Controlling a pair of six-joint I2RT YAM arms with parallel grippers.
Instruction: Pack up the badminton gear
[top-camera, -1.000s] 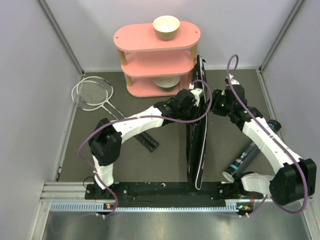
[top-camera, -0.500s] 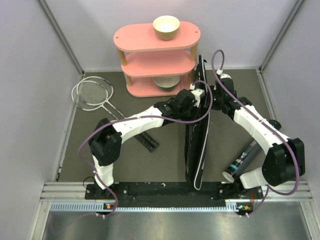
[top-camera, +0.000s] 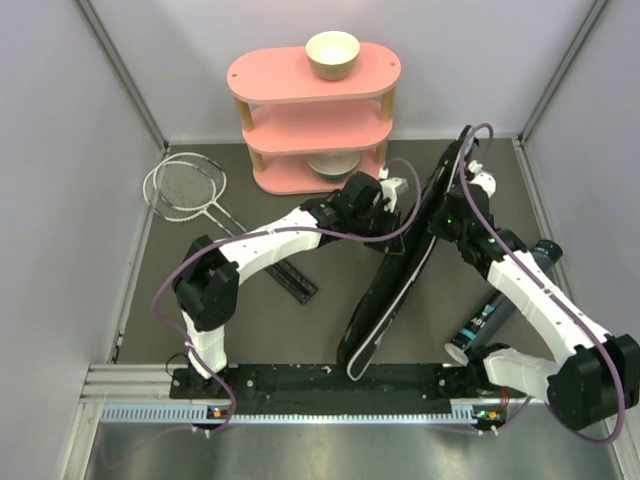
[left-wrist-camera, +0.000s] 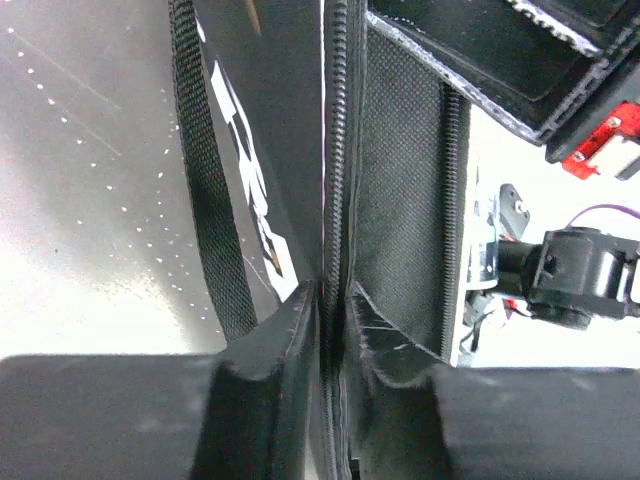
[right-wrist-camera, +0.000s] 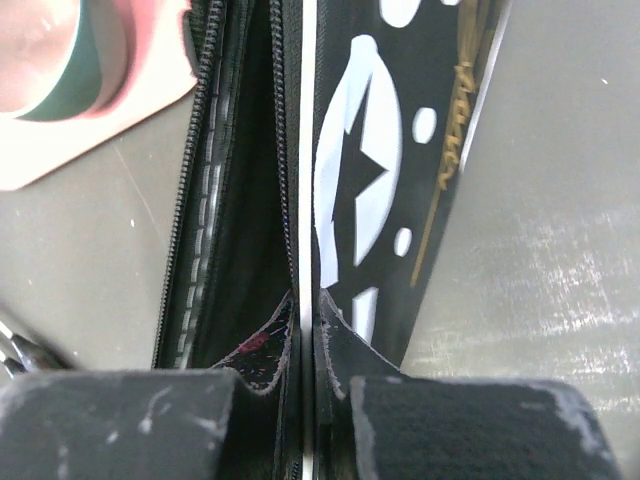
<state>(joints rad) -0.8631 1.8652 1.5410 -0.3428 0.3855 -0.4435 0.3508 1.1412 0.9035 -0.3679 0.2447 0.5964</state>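
Observation:
The long black bag (top-camera: 395, 280) stands on its edge and slants from the back right to the near middle. My right gripper (top-camera: 450, 200) is shut on its upper rim; in the right wrist view the bag (right-wrist-camera: 360, 180) shows a white star print and the gripper (right-wrist-camera: 307, 300) pinches the zipper edge. My left gripper (top-camera: 400, 200) is at the bag's left side. In the left wrist view the bag (left-wrist-camera: 260, 150) has its zipper edge between the narrowly parted jaws of the gripper (left-wrist-camera: 333, 300); whether they press on it is unclear. Two rackets (top-camera: 185, 190) lie at the far left. The black tube (top-camera: 500, 310) lies at the right.
The pink three-tier shelf (top-camera: 310, 75) stands at the back, close behind both grippers, with a cream bowl (top-camera: 332, 52) on top and another bowl (top-camera: 330, 165) on its lowest tier. Its base (right-wrist-camera: 100, 120) shows in the right wrist view. Walls close in on three sides.
My right gripper came in from the right, shut on the bag's rim and swung the bag's far end to the right, so the bag slants. The left jaws parted a little.

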